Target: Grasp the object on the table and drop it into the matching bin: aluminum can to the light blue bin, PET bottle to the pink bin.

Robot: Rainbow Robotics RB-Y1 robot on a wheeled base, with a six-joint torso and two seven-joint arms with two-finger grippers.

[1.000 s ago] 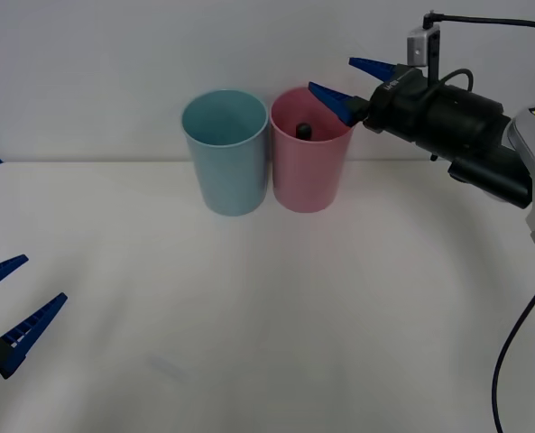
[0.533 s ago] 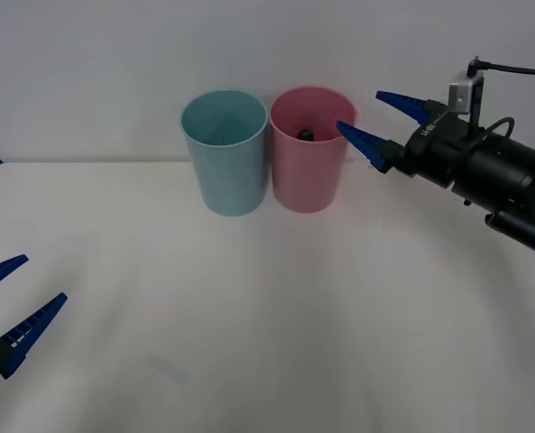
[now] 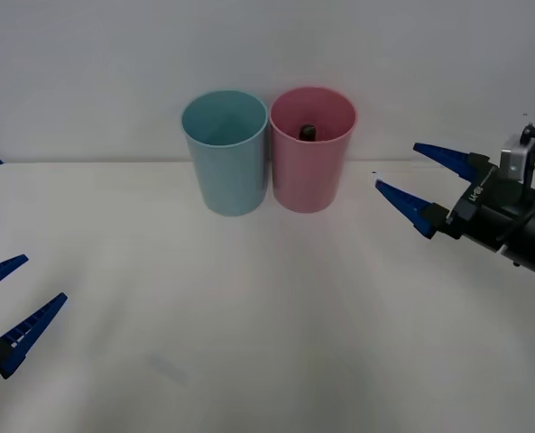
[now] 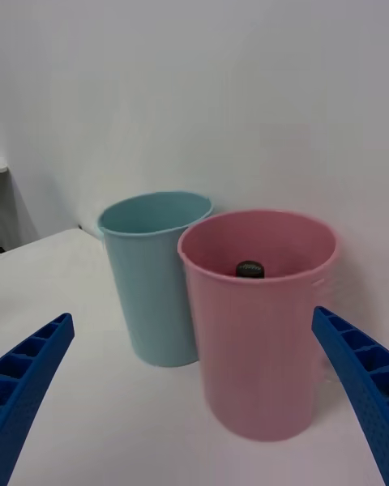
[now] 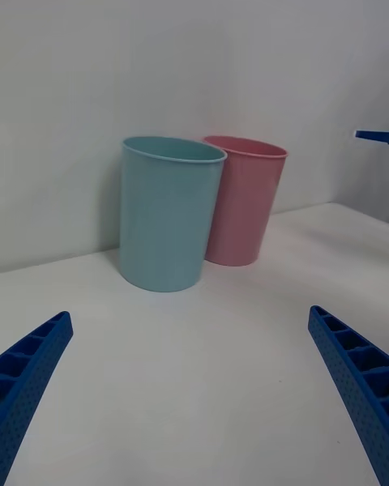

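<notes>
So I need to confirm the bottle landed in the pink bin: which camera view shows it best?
The right wrist view: the bottle's black cap sits clearly inside the pink bin. The front view shows the cap smaller within that bin. In the left wrist view the bin wall hides it.

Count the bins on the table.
2. The blue bin stands at the far middle of the table; the pink bin is beside it on its right, holding the bottle.
</notes>
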